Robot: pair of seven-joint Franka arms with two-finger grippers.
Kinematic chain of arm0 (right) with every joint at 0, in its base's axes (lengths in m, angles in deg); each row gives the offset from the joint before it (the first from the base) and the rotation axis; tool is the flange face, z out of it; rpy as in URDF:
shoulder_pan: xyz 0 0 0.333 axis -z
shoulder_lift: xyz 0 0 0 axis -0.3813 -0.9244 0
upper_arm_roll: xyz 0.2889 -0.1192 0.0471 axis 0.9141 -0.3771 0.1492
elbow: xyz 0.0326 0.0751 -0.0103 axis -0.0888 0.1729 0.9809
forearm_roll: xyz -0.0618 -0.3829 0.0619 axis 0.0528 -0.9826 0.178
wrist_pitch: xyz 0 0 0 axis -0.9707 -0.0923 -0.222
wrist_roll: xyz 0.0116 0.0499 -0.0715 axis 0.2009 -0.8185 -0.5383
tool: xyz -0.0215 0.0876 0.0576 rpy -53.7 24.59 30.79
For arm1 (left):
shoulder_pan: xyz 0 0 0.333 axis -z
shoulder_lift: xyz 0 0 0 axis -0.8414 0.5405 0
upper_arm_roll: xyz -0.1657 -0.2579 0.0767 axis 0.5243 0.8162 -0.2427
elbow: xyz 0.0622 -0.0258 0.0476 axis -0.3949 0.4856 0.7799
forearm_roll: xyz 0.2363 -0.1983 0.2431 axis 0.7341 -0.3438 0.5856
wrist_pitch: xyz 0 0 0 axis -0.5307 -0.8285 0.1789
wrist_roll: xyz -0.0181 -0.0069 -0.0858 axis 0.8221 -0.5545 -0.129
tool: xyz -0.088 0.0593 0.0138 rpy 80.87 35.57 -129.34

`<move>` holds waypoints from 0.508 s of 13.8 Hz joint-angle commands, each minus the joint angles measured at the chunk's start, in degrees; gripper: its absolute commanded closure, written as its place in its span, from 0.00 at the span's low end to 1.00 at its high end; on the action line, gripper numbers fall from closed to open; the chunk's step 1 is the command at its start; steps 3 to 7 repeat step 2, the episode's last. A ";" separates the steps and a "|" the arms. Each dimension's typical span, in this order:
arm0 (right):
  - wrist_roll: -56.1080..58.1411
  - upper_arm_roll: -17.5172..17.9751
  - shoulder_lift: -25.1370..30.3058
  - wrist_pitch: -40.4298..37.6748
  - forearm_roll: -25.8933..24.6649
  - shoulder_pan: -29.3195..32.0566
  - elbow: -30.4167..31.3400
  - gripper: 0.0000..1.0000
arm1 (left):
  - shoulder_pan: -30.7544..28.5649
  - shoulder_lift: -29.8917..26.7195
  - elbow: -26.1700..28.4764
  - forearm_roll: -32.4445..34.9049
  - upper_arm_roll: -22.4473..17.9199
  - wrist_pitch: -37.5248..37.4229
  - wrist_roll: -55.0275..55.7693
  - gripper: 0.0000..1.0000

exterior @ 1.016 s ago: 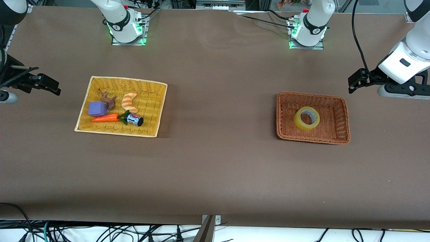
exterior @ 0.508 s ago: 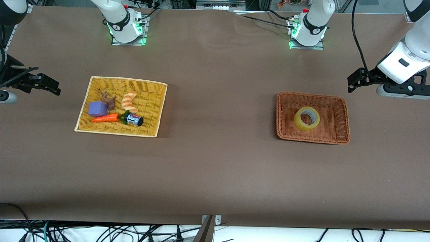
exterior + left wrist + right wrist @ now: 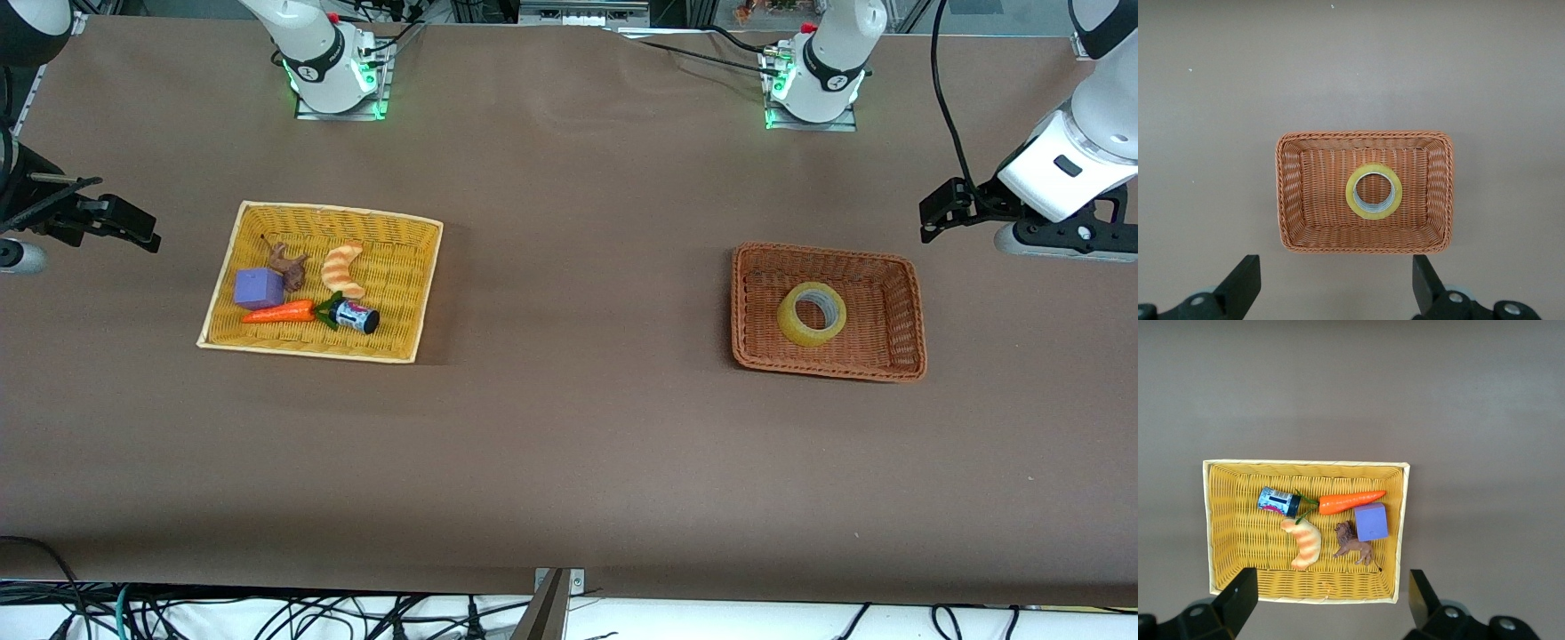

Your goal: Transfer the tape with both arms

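Observation:
The tape (image 3: 795,324), a yellowish ring with a grey core, lies flat in the brown wicker basket (image 3: 900,366) toward the left arm's end of the table. It also shows in the left wrist view (image 3: 1373,213). My left gripper (image 3: 935,218) hangs high over the bare table beside that basket, at the table's end; in its wrist view it is open and empty (image 3: 1335,290). My right gripper (image 3: 132,228) hangs high over the table's other end, beside the yellow basket (image 3: 427,293); it is open and empty (image 3: 1331,597).
The yellow basket (image 3: 1305,463) holds a striped croissant toy (image 3: 1305,543), a carrot (image 3: 1348,501), a purple cube (image 3: 1371,521), a brown lion figure (image 3: 1353,545) and a small can (image 3: 1277,501). Brown tabletop lies between the two baskets. The arm bases stand along the table's edge farthest from the front camera.
My left arm's wrist has shifted very slightly. The tape, the baskets and the right arm have not moved.

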 commanded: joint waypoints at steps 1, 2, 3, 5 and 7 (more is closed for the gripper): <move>0.52 -0.05 0.14 -0.01 0.83 0.27 -0.08 0.00 | -0.94 -0.78 -0.07 -0.91 0.76 -0.89 -0.73 0.00; 0.52 -0.05 0.14 -0.01 0.83 0.27 -0.08 0.00 | -0.94 -0.78 -0.07 -0.91 0.76 -0.89 -0.73 0.00; 0.52 -0.05 0.14 -0.01 0.83 0.27 -0.08 0.00 | -0.94 -0.78 -0.07 -0.91 0.76 -0.89 -0.73 0.00; 0.52 -0.05 0.14 -0.01 0.83 0.27 -0.08 0.00 | -0.94 -0.78 -0.07 -0.91 0.76 -0.89 -0.73 0.00; 0.52 -0.05 0.14 -0.01 0.83 0.27 -0.08 0.00 | -0.94 -0.78 -0.07 -0.91 0.76 -0.89 -0.73 0.00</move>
